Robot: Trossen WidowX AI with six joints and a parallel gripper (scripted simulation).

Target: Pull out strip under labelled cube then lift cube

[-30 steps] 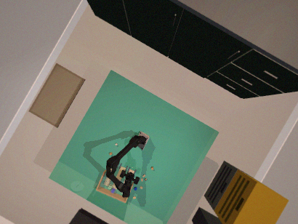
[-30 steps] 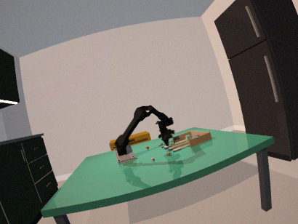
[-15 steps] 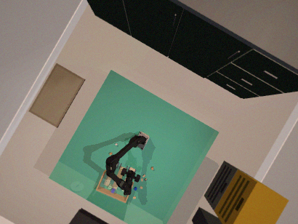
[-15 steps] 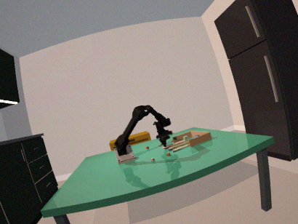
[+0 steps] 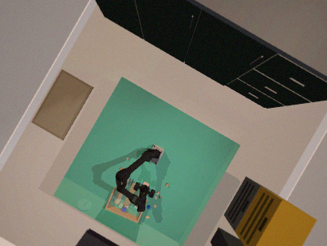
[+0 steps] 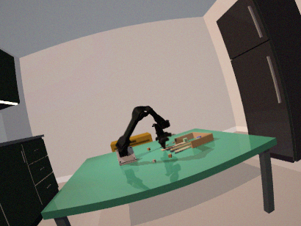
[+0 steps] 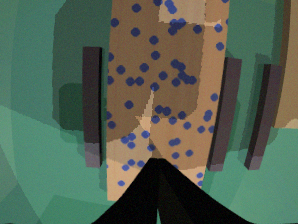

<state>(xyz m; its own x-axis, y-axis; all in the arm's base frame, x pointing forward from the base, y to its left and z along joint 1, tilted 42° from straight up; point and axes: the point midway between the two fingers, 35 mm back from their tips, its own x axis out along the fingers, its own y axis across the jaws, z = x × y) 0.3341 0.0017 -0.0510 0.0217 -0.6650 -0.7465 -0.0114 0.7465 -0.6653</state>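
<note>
The broad green table [image 6: 110, 180] fills the middle of the room, with the black jointed arm [image 6: 133, 126] bolted to a grey base plate [image 6: 126, 158] near its centre. In the exterior view, an open wooden tray [image 6: 200, 140] sits at about three o'clock from the base, and pale wooden strips [image 6: 180, 147] lie beside it on the green surface. Small orange cubes [image 6: 169, 155] are scattered between base and tray; which one carries the label cannot be told. The black parallel-jaw gripper [image 7: 160, 163] is open and holds nothing, its tips on either side of a tan strip speckled with blue dots [image 7: 166, 63], which runs toward twelve o'clock in the wrist view.
</note>
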